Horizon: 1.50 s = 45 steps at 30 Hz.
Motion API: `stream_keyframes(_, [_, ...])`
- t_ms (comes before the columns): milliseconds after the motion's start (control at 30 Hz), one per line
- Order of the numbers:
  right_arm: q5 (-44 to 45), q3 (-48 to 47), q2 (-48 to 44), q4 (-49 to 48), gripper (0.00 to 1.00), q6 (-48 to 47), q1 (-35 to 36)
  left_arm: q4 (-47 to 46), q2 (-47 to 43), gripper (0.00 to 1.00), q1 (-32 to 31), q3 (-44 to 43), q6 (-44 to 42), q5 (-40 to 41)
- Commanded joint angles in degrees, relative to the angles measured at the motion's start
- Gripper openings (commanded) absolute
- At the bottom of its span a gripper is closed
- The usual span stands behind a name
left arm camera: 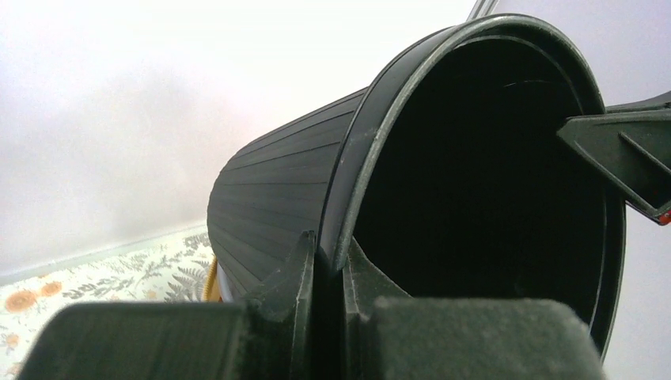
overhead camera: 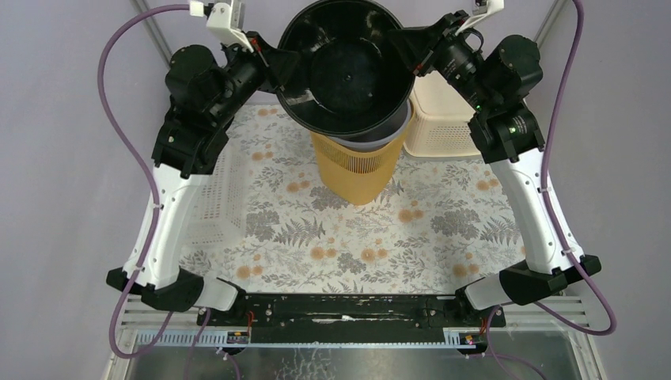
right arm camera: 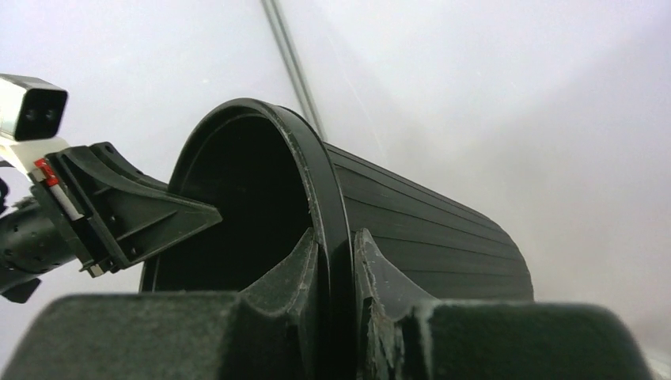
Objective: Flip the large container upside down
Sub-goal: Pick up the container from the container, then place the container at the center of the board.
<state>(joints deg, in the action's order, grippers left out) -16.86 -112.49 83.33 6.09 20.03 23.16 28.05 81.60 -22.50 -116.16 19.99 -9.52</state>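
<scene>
Grippers clamped: left gripper (overhead camera: 278, 70) and right gripper (overhead camera: 405, 46) each pinch the rim of the large container (overhead camera: 346, 79), opposite sides. It hangs above the yellow basket (overhead camera: 356, 170), mouth sideways, toward me. Likely lifted, flip not yet done; next, roll both wrists together.

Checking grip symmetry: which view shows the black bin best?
Top external: whole rim of the black bin, left gripper and right gripper clamped opposite. Each wrist view shows its own side of rim and wall, and the other gripper on the far rim.
</scene>
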Motion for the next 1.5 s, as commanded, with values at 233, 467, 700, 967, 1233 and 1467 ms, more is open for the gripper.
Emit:
stream_keyframes(233, [-12.3, 2.1, 0.7, -22.5, 0.0, 12.8, 0.5, -24.9, -11.4, 0.0, -0.3, 5.6, 1.1, -14.8])
stream_keyframes(467, [-15.4, -1.7, 6.5, -23.3, 0.0, 14.3, 3.0, -25.6, -16.2, 0.0, -0.3, 8.8, -0.7, -13.7])
stream_keyframes(700, [-16.0, -7.7, 14.6, -18.1, 0.0, 11.9, 7.6, -15.2, -17.7, 0.0, -0.3, 5.3, -2.6, -4.9])
stream_keyframes(967, [-15.7, -6.9, 19.1, -17.5, 0.0, 11.3, 11.2, -2.0, -19.9, 0.0, -0.3, 3.0, -1.2, 5.0])
stream_keyframes(1233, [-14.6, -6.0, 21.7, -13.1, 0.0, 8.8, 14.9, 14.2, -16.9, 0.0, -0.3, -0.1, 2.6, 11.8])
stream_keyframes(1467, [-12.8, 4.0, 18.0, -8.3, 0.0, 6.5, 17.6, 20.9, -19.0, 0.0, -0.3, 8.0, 6.8, 11.4])
